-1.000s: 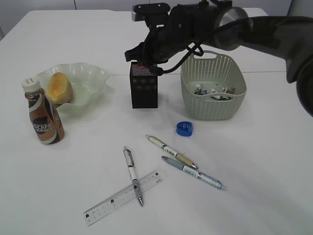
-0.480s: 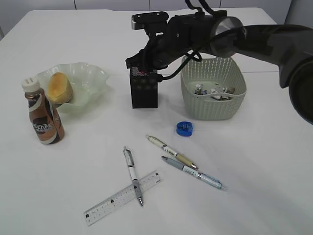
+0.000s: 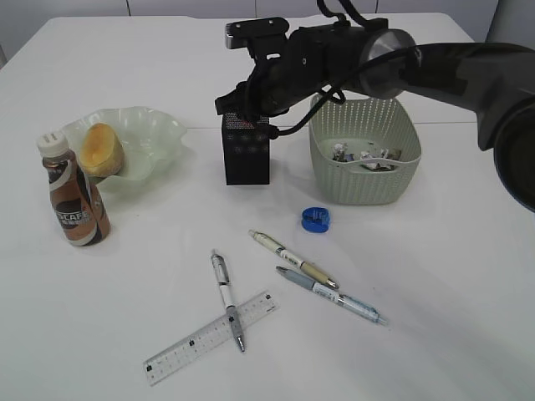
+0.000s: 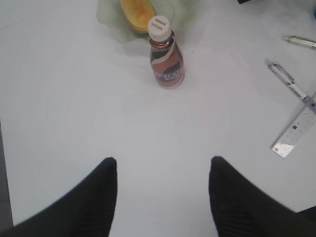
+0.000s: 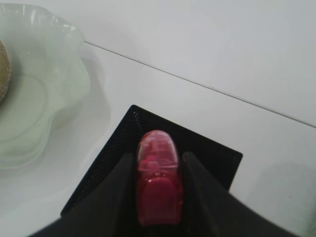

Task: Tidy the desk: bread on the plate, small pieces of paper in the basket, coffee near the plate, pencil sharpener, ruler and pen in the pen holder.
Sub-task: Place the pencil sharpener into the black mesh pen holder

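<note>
My right gripper (image 3: 245, 115) (image 5: 158, 155) hangs just over the black mesh pen holder (image 3: 247, 154) (image 5: 210, 153), shut on a red translucent pencil sharpener (image 5: 157, 182) that points down into its mouth. The bread (image 3: 100, 149) (image 4: 136, 10) lies on the wavy pale green plate (image 3: 159, 134) (image 5: 44, 89). Close by at the front left stands the coffee (image 3: 73, 200) (image 4: 167, 64). The clear ruler (image 3: 209, 337) (image 4: 296, 131) lies under a pen (image 3: 226, 296); two more pens (image 3: 292, 259) (image 3: 330, 294) lie to its right. Over bare desk, my left gripper (image 4: 163, 160) stands open and empty.
The grey-green basket (image 3: 364, 188) right of the pen holder holds small pieces of paper (image 3: 364, 154). A small blue round thing (image 3: 316, 219) sits in front of it. The right arm stretches in from the right above the basket.
The right gripper has come down slightly and now sits centred over the pen holder with the red sharpener. Nothing else on the desk has moved.
</note>
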